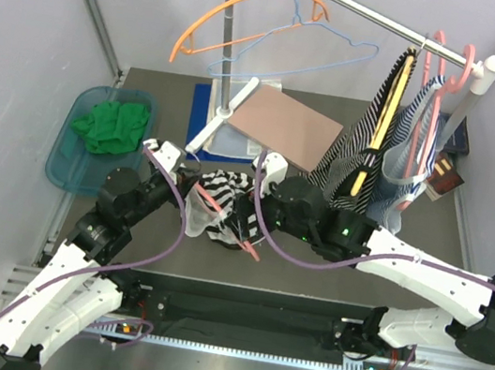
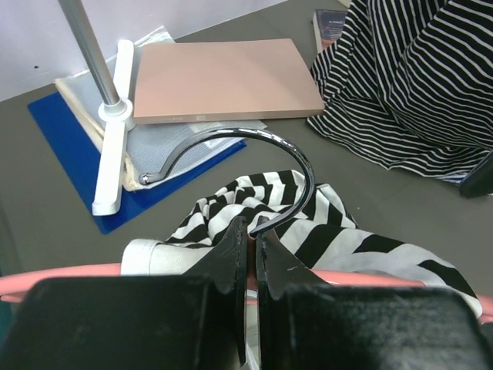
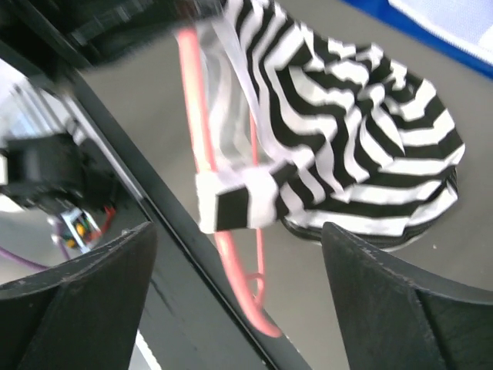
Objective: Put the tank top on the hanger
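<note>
**Student:** What does the left gripper (image 2: 250, 239) show?

**Instructor:** Left wrist view. Its 2 fingers are pressed almost together on the stem of the hanger (image 2: 285, 150), just below the chrome hook. The hook arches up and away from the fingertips. The salmon-pink bar runs crosswise beneath them.

**Student:** And the right gripper (image 3: 239, 239)?

**Instructor:** Right wrist view. Its 2 fingers stand spread wide and grasp no object. The garment and the pink hanger lie beyond the gap.

**Student:** Where is the tank top (image 1: 227, 191)?

**Instructor:** Top view. It is bunched on the grey table (image 1: 157, 99), between the 2 grippers and close in front of the arms. In the right wrist view, 1 white-edged strap lies across a pink arm of the hanger. The bulk of the black-and-white fabric is heaped to one side on the table surface.

**Student:** What appears in the background?

**Instructor:** A rail (image 1: 371, 16) carries an orange hanger (image 1: 248, 9), a light-blue wire hanger (image 1: 319, 40) and a dark narrow-striped garment on a yellow hanger (image 1: 368, 148). A brown board (image 1: 286, 125) lies near the rack's post. A green cloth (image 1: 115, 125) sits in a blue bin (image 1: 66, 164) at the left.
</note>
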`<state>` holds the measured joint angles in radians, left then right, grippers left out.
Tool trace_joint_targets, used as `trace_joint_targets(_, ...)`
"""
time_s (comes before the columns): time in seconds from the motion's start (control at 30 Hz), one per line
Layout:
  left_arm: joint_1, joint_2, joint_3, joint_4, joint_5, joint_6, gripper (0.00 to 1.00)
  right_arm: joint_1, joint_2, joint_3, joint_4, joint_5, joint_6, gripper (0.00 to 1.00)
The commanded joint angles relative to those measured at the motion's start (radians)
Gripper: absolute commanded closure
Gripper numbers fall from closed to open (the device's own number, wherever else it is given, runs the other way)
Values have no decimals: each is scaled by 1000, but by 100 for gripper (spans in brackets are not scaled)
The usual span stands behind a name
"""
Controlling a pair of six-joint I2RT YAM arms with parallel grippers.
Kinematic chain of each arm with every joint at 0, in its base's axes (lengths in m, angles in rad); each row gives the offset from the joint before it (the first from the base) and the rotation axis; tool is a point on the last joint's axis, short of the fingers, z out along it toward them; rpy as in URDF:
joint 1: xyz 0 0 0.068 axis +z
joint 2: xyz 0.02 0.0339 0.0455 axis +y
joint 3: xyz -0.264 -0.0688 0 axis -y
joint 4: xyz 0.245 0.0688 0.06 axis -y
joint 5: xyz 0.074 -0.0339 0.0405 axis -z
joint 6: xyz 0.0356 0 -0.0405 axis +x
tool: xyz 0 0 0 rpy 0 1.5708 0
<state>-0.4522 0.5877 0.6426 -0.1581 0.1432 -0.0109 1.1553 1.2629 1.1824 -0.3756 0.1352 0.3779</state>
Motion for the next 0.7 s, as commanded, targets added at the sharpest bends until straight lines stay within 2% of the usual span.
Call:
trace_joint_targets(0.0, 0, 1, 31, 74, 55, -26, 100, 21, -34, -46, 40, -22, -42, 15)
trace_joint_targets(0.23, 0, 17, 35, 77, 139, -32, 100, 86, 59, -9, 55, 43, -86, 21)
trace_joint_targets(0.33, 0, 23, 34, 81, 190, -37, 100, 99, 107, 25, 63, 44, -105, 32)
trace_joint_targets(0.43, 0, 24, 35, 88, 240, -43, 100, 112, 148, 52, 61, 34, -108, 54)
trace_joint_targets(0.47, 0, 30, 35, 89, 251, -44, 100, 113, 159, 56, 61, 38, -105, 71)
trace_joint_targets(0.53, 0, 46, 37, 88, 275, -50, 100, 118, 162, 60, 58, 49, -80, 86)
trace_joint_targets(0.57, 1, 50, 40, 80, 277, -50, 100, 118, 159, 60, 50, 64, -68, 98)
trace_joint_targets(0.6, 1, 54, 43, 78, 273, -54, 100, 118, 156, 65, 41, 76, -56, 100)
trace_joint_targets(0.67, 0, 58, 48, 78, 266, -57, 83, 122, 139, 63, 14, 119, -14, 100)
